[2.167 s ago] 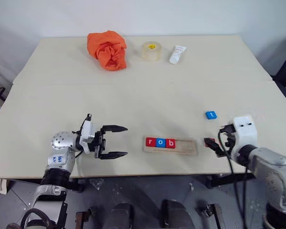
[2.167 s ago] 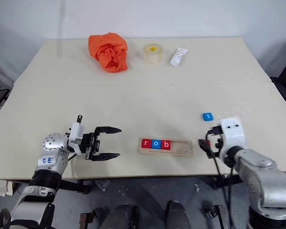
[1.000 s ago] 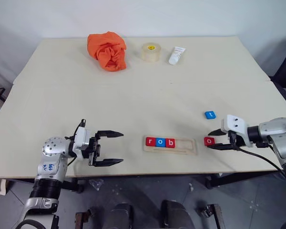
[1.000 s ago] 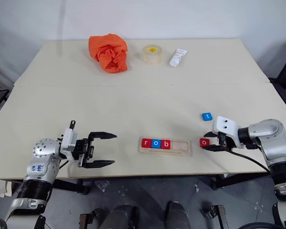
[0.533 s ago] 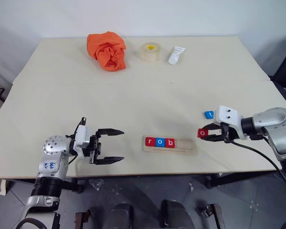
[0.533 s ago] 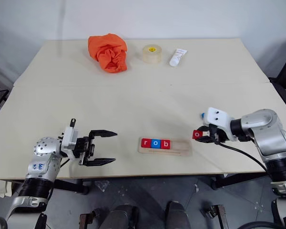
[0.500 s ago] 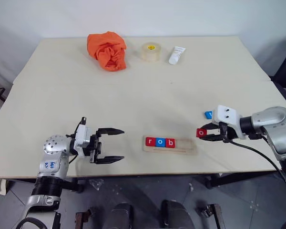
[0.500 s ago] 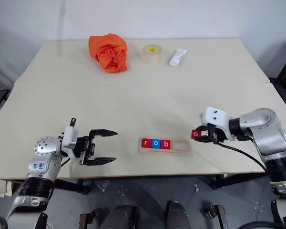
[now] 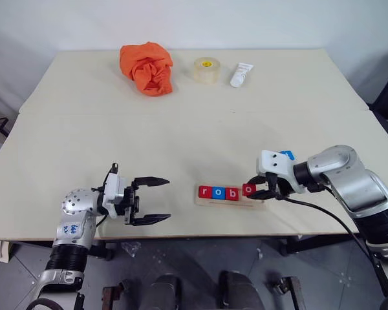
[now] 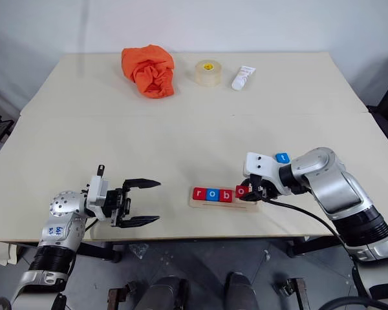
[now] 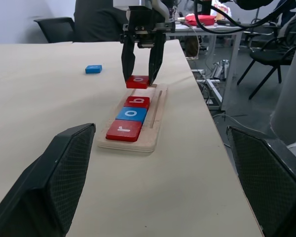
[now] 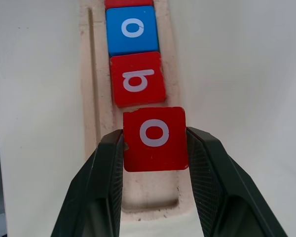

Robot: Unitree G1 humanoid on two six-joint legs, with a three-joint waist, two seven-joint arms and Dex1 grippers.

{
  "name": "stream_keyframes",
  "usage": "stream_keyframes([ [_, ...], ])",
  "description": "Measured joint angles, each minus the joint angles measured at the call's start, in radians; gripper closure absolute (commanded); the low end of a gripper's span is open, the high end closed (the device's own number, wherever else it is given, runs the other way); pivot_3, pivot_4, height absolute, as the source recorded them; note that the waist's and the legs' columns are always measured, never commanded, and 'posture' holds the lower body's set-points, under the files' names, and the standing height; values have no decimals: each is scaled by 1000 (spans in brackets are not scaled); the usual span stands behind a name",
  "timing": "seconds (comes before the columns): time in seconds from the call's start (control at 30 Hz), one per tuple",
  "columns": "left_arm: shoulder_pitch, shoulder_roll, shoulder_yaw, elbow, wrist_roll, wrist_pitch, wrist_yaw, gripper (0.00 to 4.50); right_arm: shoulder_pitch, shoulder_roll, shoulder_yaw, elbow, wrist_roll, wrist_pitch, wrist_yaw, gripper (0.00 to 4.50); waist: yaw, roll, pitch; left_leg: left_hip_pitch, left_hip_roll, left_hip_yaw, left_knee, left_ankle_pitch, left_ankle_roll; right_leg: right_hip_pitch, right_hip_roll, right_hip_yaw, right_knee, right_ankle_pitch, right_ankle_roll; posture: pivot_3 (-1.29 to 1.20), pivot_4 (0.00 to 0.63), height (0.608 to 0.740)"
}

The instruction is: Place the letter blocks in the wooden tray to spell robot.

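Left gripper [image 9: 156,201]: my jaws apart, holding nothing, near the table's [image 9: 84,129] front edge, left of the tray.
Wooden tray [image 9: 231,199]: r, o, b tiles [image 9: 218,192] seated in a row at its left end.
Right gripper [image 12: 155,163]: my jaws clamped on the red o tile [image 12: 155,138], over the tray just beside the b.
Blue t tile [image 10: 282,157]: on the table behind my right wrist.

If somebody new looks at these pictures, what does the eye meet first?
The right gripper pinching a red square "o" block over the pale wooden tray, just past the r, o, b tiles. Next, the crumpled orange cloth at the table's far edge.
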Motion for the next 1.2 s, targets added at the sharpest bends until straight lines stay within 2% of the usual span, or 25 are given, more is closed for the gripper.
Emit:
stream_keyframes([
  [0.27,18,1,4,-22,0,1,18,0,0,12,35,-24,1,26,0,3055,0,0,0,0,0,0,0,0,0,0,0,0,0,0,0,0,150,740],
  [1.2,17,1,4,-23,-1,1,35,0,23,17,25,-23,35,30,-24,3055,0,0,0,0,0,0,0,0,0,0,0,0,0,0,0,0,150,740],
])
